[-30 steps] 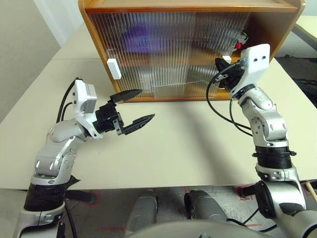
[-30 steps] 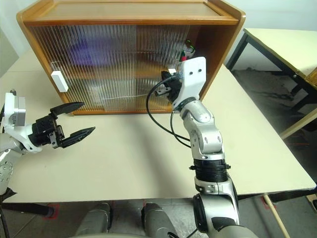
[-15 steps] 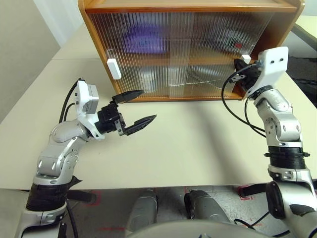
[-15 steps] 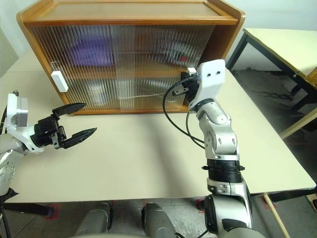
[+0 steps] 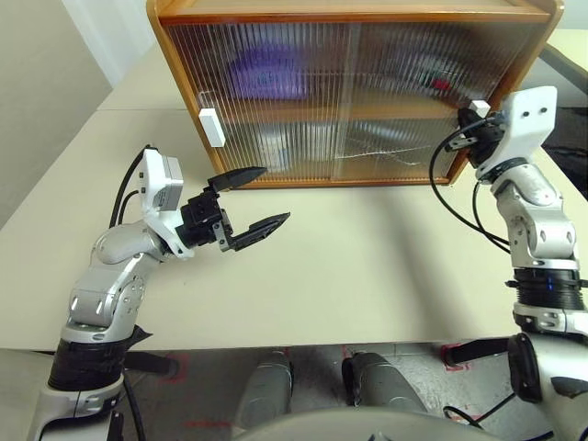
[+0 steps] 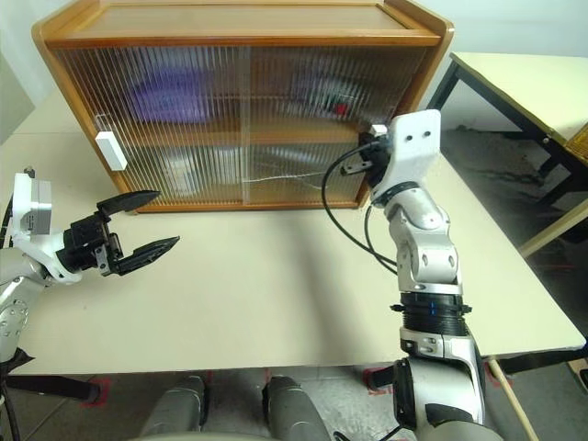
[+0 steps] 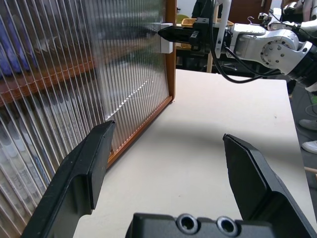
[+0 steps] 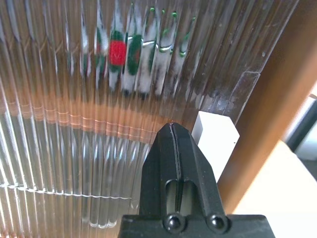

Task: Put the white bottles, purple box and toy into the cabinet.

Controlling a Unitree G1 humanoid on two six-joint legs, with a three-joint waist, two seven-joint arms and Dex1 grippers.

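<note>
The wooden cabinet stands at the back of the table with both ribbed doors drawn across its front. My right gripper is shut, its tip against the right door's white handle beside the cabinet's right post. Behind that door the toy is a red, green and white blur on the upper shelf. The purple box glows lilac on the upper shelf at left. Pale bluish shapes on the lower shelf may be the white bottles. My left gripper hangs open and empty over the table before the left door.
The left door carries a white handle. The cream table runs bare from the cabinet to its near edge. A second table with dark legs stands off to the right across a gap of floor.
My right gripper has moved right with the right door's handle, sliding the door across the open right end. The toy now sits behind it. The left arm has kept still.
</note>
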